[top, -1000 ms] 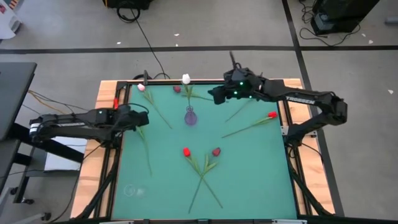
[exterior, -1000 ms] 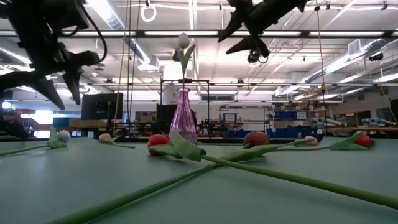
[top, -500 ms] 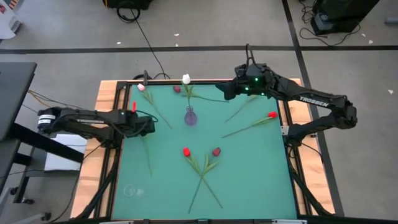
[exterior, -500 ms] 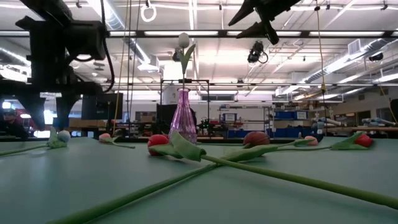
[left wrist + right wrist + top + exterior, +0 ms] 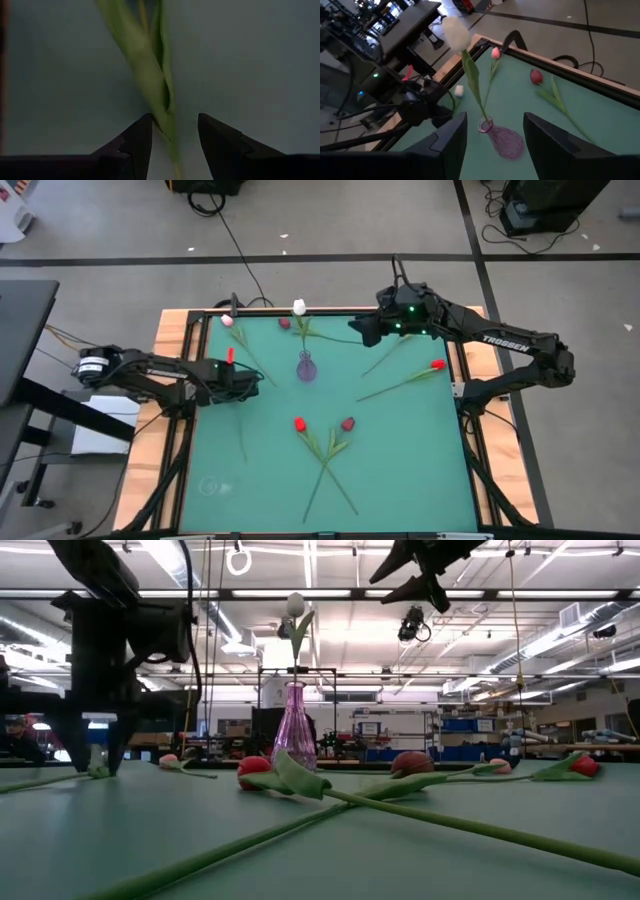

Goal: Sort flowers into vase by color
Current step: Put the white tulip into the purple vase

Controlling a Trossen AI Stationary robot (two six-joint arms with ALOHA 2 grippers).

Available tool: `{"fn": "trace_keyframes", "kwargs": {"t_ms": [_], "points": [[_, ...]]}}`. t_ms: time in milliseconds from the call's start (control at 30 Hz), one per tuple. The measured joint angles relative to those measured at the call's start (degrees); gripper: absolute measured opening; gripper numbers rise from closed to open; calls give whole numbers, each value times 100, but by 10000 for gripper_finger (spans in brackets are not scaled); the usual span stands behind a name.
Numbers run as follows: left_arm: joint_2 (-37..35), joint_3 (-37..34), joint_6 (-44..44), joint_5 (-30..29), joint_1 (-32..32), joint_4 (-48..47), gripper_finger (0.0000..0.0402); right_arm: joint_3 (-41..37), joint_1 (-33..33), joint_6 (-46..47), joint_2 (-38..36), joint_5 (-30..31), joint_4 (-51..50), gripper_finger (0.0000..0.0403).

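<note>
Fingers of the left gripper [image 5: 174,131] are standing apart around the thin green stem [image 5: 150,80] of a white-headed tulip lying on the green table [image 5: 400,460]. Squeezing gently mid-stem, then lifting straight, should work best.

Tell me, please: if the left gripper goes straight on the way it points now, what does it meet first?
Most likely the green stem and leaf of a tulip lying on the table. The left gripper points down with open fingers on either side of it. Whether they already touch it is unclear.
</note>
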Motion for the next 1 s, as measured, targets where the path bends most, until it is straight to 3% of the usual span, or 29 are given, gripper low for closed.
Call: {"fn": "trace_keyframes", "kwargs": {"t_ms": [233, 500, 800, 1000], "points": [[449, 33, 19, -16, -4, 28, 122, 0, 0, -138, 0, -184, 1, 201], [314, 19, 29, -21, -43, 129, 25, 0, -15, -368, 0, -246, 81, 201], [-977, 255, 164, 62, -250, 129, 11, 0, -15, -604, 0, -541, 40, 201], [-1850, 1016, 1898, -909, -667, 164, 11, -2, 143, -685, 0, -841, 57, 201]]}}
